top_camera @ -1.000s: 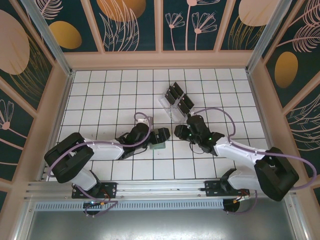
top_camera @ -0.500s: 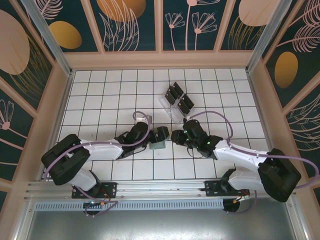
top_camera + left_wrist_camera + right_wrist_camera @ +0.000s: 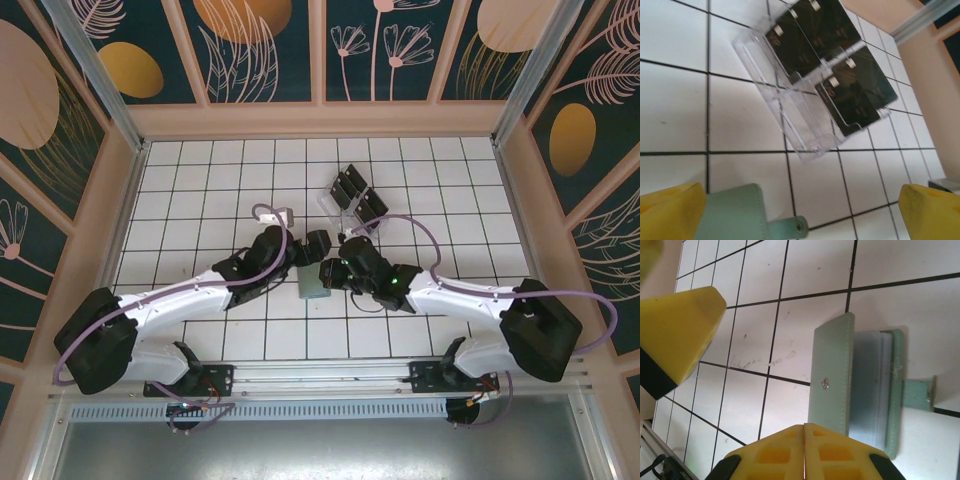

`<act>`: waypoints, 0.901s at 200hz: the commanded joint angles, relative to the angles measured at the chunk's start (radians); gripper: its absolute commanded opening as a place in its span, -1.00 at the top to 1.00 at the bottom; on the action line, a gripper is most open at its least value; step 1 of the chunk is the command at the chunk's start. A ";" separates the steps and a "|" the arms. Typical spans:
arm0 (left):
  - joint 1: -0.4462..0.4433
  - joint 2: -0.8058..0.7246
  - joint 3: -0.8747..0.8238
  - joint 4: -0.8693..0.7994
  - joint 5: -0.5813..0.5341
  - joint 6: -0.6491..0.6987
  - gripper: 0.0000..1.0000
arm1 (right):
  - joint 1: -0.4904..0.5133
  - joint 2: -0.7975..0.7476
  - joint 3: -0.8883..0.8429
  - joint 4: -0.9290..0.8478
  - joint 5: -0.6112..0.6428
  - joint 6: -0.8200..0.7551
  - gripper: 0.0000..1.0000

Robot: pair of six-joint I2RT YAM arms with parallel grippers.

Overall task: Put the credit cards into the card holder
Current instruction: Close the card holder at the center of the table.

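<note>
Centrally on the white tiled table (image 3: 200, 190), lying flat: the grey-green card holder (image 3: 313, 287). Folded open, with a pale inner pocket (image 3: 867, 390) laid bare, a small snap stud (image 3: 825, 384) on the flap and a short strap (image 3: 917, 390) jutting from one side.

Just past its far edge, seen from above: the left gripper (image 3: 318, 245). Spread as wide as possible, with yellow fingers (image 3: 670, 212) at the two lower corners of the wrist view. Grips nothing; looks down on a corner of the holder and its strap on the tiles between those fingers.

Close against the holder's right side: the right gripper (image 3: 330, 272). Pressed fully shut, with yellow pads (image 3: 775, 455) flush along one seam and nothing caught there. Overlaps the holder's edge in the wrist view; touching it or hovering above, impossible to tell.

Farther back, apart from the holder: a clear rack (image 3: 345, 222) on the tiles. Holds the black credit cards (image 3: 352, 187), leaning in its slots in two groups, with pale marks near their upper edges. All visible cards in that rack, well clear of both grippers.
</note>
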 commanded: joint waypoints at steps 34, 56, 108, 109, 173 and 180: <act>0.145 0.005 0.017 -0.181 -0.015 0.126 -0.98 | 0.007 0.097 0.023 0.037 0.023 0.002 1.00; 0.155 0.031 0.027 -0.214 -0.020 0.170 -0.97 | 0.003 0.141 0.021 0.061 0.023 -0.008 1.00; 0.156 0.049 0.004 -0.239 0.033 0.203 -0.97 | -0.028 0.248 0.008 0.130 -0.019 -0.015 1.00; 0.156 0.049 0.002 -0.240 0.034 0.204 -0.97 | -0.029 0.250 0.008 0.130 -0.020 -0.015 1.00; 0.151 -0.009 -0.114 -0.208 0.199 0.203 -0.97 | -0.037 0.288 -0.012 0.160 -0.035 -0.007 1.00; 0.147 -0.016 -0.129 -0.196 0.212 0.193 -0.97 | -0.036 0.289 -0.015 0.163 -0.036 -0.005 1.00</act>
